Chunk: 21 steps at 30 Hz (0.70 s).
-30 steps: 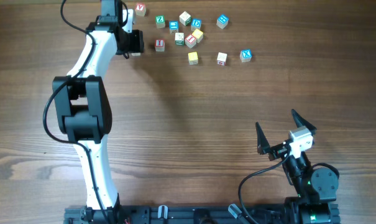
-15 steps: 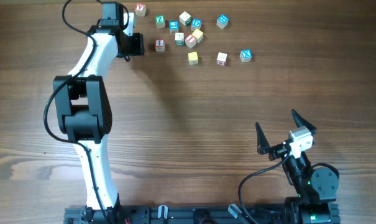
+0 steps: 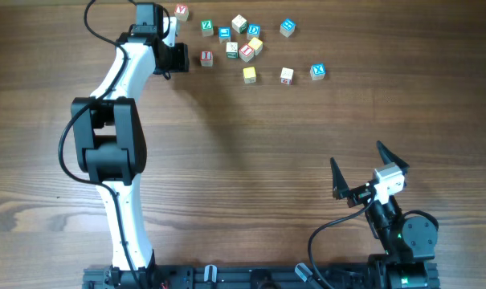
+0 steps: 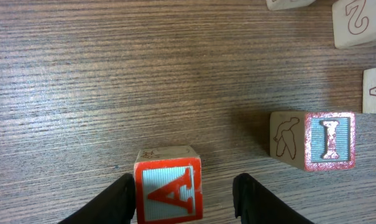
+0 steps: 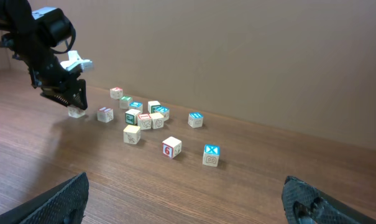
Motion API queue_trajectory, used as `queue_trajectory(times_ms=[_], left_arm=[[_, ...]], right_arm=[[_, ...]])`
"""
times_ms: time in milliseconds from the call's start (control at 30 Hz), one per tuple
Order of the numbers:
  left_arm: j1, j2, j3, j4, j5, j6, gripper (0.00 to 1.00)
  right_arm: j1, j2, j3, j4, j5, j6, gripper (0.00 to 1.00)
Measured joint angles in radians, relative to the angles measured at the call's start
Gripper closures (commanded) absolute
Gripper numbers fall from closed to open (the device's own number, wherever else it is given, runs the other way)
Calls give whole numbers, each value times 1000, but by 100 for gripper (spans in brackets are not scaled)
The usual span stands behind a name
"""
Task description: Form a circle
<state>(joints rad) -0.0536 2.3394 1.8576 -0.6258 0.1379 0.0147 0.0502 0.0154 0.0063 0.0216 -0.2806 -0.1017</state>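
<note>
Circle [image 3: 247, 51] overhead: still a loose cluster, right of left tool [image 3: 178, 58], which edges closer. Left wrist: jaws narrowing around A cube [image 4: 169, 190], gap remains, no grip yet. Right wrist: right tool [image 5: 184, 180] wide open, empty.

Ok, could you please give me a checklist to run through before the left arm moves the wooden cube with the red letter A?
1. Fingers of the left gripper on either side of the wooden cube with the red letter A: ok.
2. Both fingers pressed against that cube: not ok, a gap shows on one side.
3. Neighbouring wooden cube with the red letter I apart from the fingers: ok.
4. Circle formed: not ok, the small wooden letter cubes lie scattered on the brown wooden table.
5. Open right gripper far from the cubes: ok.
</note>
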Motion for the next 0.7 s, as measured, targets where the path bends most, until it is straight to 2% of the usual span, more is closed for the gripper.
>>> queue_trajectory(times_ms=[267,500,567,633,700], left_arm=[[0,3,0,-13,-7,0,50],[0,27,-1,11,-37,0,53],[0,27,-1,22,-37,0,51],[0,27,-1,26,-37,0,44],[0,27,-2,35,-37,1,47]], right_arm=[[0,0,0,0,0,0,1],[0,0,0,0,0,0,0],[0,0,0,0,0,0,0],[0,0,0,0,0,0,0],[0,0,0,0,0,0,2]])
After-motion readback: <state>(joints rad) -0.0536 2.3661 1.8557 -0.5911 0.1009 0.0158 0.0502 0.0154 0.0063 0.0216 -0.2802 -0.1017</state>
